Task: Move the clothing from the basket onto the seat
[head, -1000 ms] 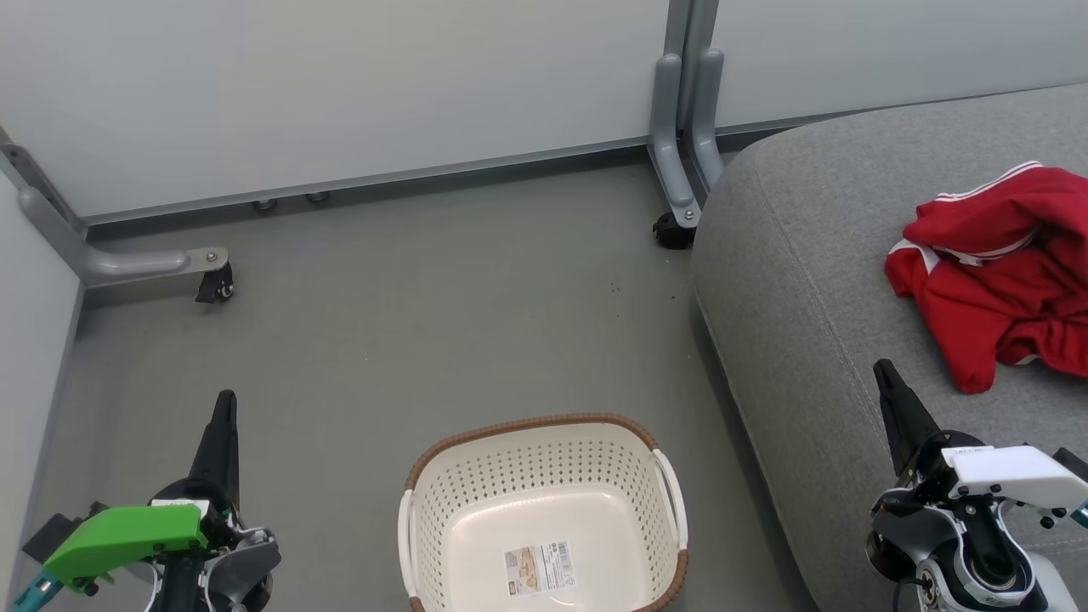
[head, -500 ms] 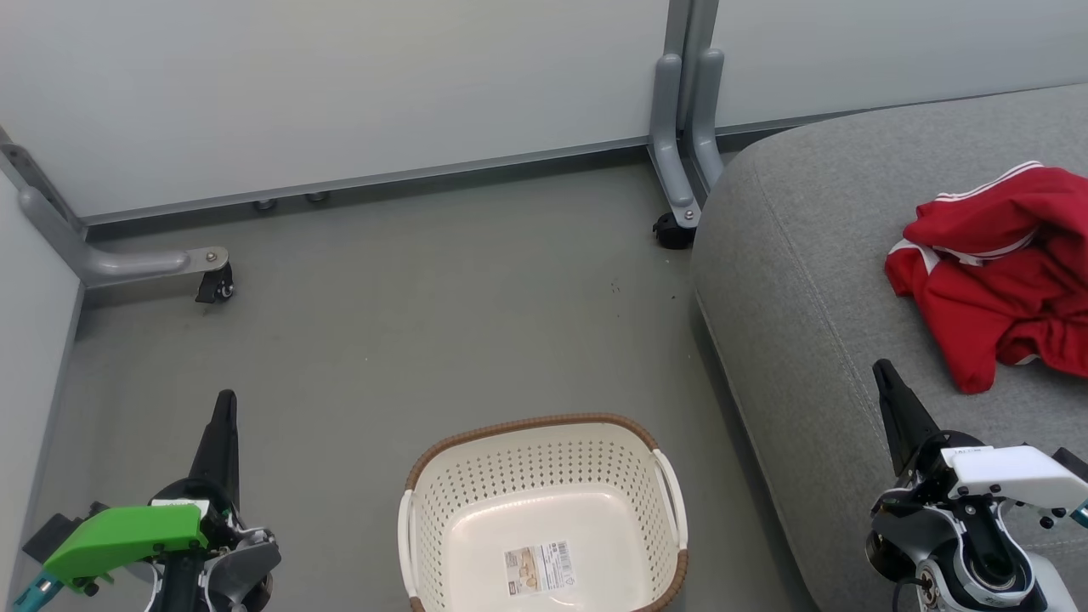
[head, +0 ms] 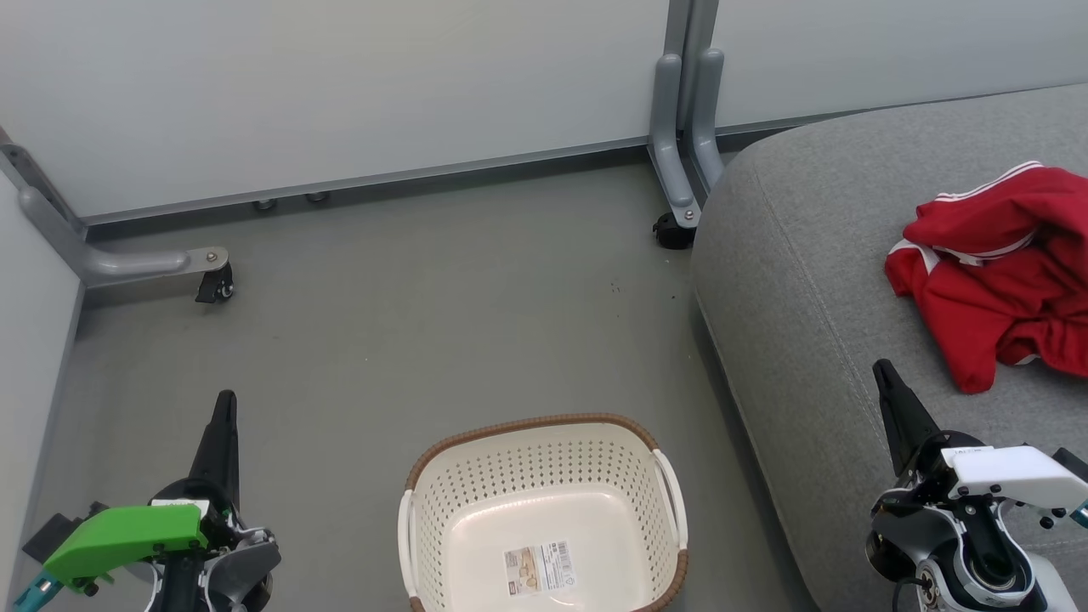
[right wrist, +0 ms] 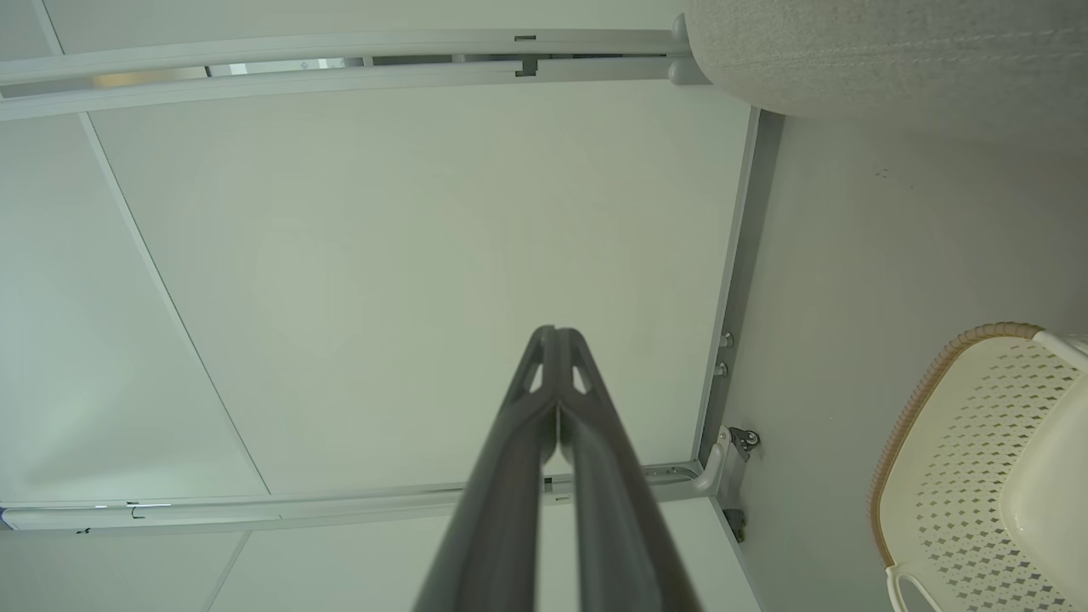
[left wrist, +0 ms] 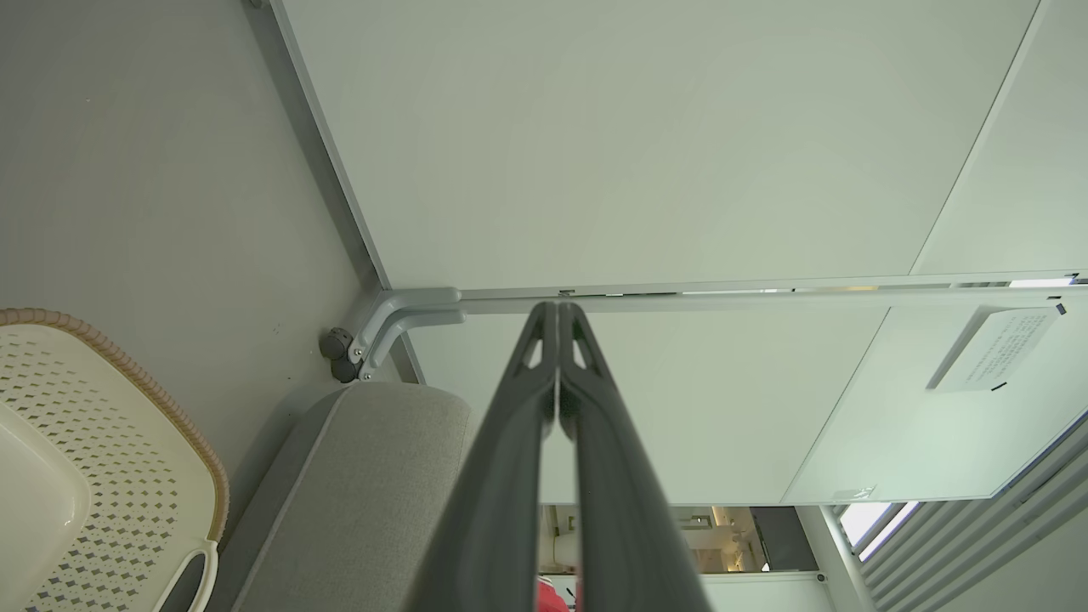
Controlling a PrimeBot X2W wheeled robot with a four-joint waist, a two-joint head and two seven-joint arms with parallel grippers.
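Nothing lies in the small oval cream-white perforated plastic basket (head: 544, 476) (bare but for its sticker label (head: 538, 569)); the crumpled bright red, white-striped clothing (head: 994, 272) rests on the large grey woven-fabric seat (head: 807, 255); the task does not look done; the left gripper (head: 225, 401) and right gripper (head: 884, 370) hang clenched, grasping nothing.

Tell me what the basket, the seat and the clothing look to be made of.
Basket: likely moulded plastic, smooth cream walls punched with even holes, brown woven-look rim.
Seat: grey woven upholstery fabric, matte, with stitched seams.
Clothing: thin red fabric, probably synthetic, crumpled in soft folds, white stripe trim.
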